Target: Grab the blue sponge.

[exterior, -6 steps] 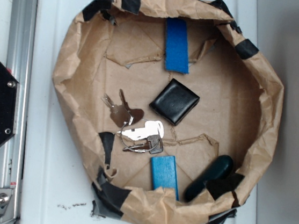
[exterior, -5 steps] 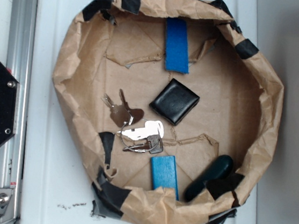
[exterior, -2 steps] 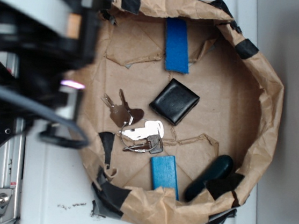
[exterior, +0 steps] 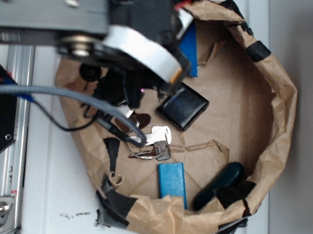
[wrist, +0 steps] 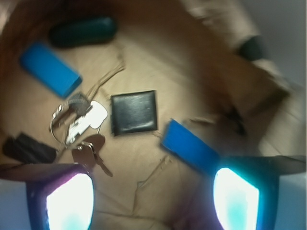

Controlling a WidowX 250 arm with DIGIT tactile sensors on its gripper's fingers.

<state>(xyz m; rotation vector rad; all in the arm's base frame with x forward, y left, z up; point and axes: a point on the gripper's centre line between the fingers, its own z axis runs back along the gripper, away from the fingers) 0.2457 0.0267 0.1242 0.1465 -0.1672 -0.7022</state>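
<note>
The hand point(wrist: 152, 201) hangs empty, fingers apart, above the blue sponge point(wrist: 189, 147).

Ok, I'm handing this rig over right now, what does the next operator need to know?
Gripper: open, empty, above the paper-lined bin.
Blue sponge: flat on the bin floor by the far rim, just ahead of the right finger, untouched.
Nearby: black wallet, keys, and a shorter blue block that is not the target.
Done: approach under way.
Left: centre over the sponge, descend, close.
</note>
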